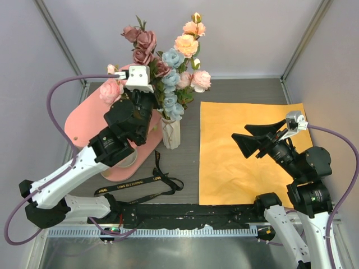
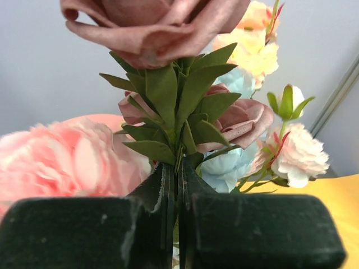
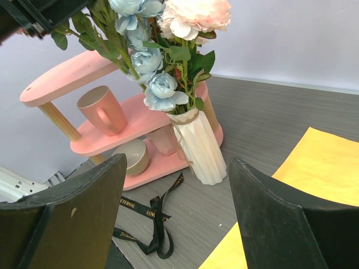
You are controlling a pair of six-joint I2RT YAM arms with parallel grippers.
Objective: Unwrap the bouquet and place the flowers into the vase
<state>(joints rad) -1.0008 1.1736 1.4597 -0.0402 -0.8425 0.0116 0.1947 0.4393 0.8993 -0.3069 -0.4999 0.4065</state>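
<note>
Here the flowers point(image 1: 168, 73) stand in the vase point(image 3: 199, 151) beside the shelf point(image 1: 84, 120); only the left wrist view shows the left claw point(image 2: 175, 171) pinching them just under a mauve rose point(image 2: 157, 28). The right claw point(image 1: 257, 134) hangs spread over the paper point(image 1: 224, 168), well apart.

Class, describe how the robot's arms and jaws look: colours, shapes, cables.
The left arm and right arm have white links and black joints. A purple cable loops along each. The jaws are matte black, broad wedges.
</note>
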